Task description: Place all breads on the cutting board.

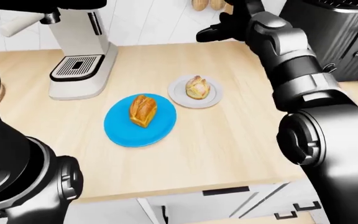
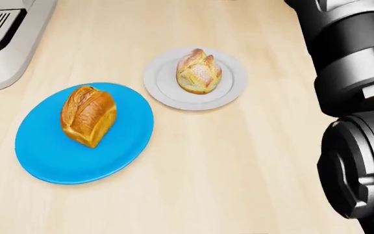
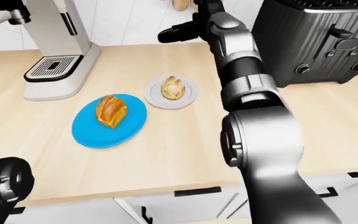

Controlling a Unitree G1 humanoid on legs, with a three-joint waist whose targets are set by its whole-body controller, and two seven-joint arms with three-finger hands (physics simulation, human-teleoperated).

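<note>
A golden loaf (image 2: 88,115) lies on a blue plate (image 2: 44,161) on the pale wooden counter. To its upper right, a round bun (image 2: 198,70) sits on a small white plate (image 2: 162,87). My right hand (image 1: 216,29) hangs high over the counter beyond the bun, fingers spread open and holding nothing. Its arm (image 2: 356,73) fills the right side of the head view. My left arm (image 1: 5,154) shows at the left edge of the left-eye view, its hand out of sight. No cutting board is clearly visible.
A white coffee machine (image 1: 79,56) stands left of the plates. A dark metal toaster (image 3: 316,42) stands at the right by the wall. Tan rounded shapes (image 1: 207,4) show at the top edge. White drawers with black handles (image 3: 194,191) sit below the counter edge.
</note>
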